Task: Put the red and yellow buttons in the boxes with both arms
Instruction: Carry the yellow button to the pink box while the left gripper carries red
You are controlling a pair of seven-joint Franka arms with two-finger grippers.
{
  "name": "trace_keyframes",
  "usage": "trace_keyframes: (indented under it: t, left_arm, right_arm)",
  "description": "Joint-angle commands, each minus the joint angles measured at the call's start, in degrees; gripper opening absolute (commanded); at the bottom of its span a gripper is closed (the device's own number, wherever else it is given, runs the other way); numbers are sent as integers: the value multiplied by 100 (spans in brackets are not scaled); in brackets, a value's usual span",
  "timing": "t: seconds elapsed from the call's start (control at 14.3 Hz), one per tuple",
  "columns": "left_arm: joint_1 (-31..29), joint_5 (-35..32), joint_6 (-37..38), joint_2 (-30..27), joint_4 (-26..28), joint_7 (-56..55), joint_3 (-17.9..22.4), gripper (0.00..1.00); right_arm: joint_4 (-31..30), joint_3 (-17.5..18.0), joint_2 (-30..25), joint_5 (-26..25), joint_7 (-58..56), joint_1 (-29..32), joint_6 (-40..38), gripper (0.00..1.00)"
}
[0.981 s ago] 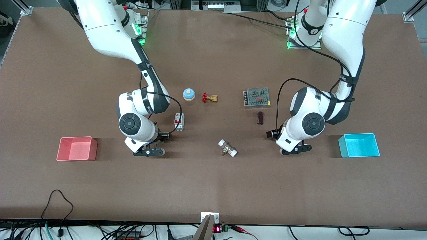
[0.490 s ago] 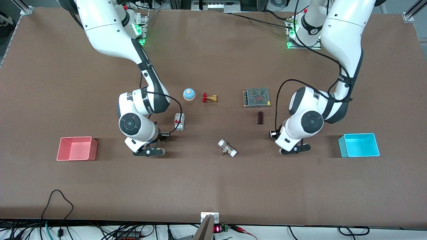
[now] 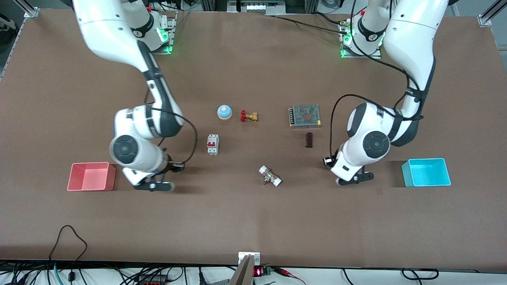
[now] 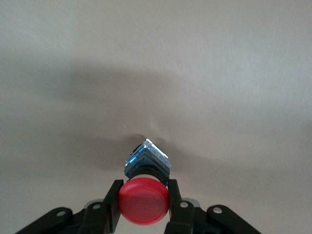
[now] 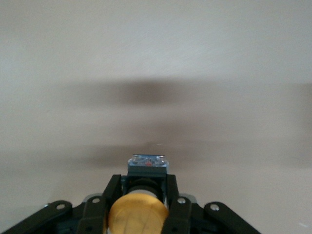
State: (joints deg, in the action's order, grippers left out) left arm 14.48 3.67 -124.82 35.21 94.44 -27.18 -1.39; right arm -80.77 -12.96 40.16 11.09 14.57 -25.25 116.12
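Left gripper (image 4: 144,204) jaws pinching red button (image 4: 144,200), up over bare table (image 3: 253,221); in front view it sits mid-right of frame (image 3: 353,179), beside cyan box (image 3: 426,172).
Right gripper (image 5: 139,212) jaws pinching yellow button (image 5: 139,213); in front view lower-left of centre (image 3: 153,186), just beside pink box (image 3: 91,176).
Both boxes hold nothing visible.

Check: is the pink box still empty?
Empty: the pink box shows only bare floor. The yellow button is clamped in the right end effector over the table.
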Motion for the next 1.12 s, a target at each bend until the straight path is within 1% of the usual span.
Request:
trace_keyframes:
  t: [0.0, 0.21, 0.35, 0.49, 0.77, 1.05]
  left_arm:
    - [-331, -86, 237, -260, -188, 309, -2, 23]
    - [-761, -59, 457, -260, -531, 827, -2, 23]
    - [-1069, -59, 720, -260, -707, 1301, -2, 23]
    - [-1350, -50, 984, -260, -857, 1855, -2, 23]
    - [-2018, -68, 1125, -260, -910, 3076, -2, 23]
    - [-2616, -94, 1126, -208, -901, 4262, -2, 24]
  right_arm:
    - [534, 84, -114, 43, -94, 756, -650, 34]
    - [615, 57, -123, -36, -462, 1363, -731, 34]
    - [615, -39, -123, -308, -936, 1557, -731, 34]
    - [615, -39, -79, -458, -1297, 1786, -722, 34]
    - [606, -39, 79, -704, -1685, 2032, -713, 34]
    - [615, -39, 369, -731, -2142, 2191, -547, 34]
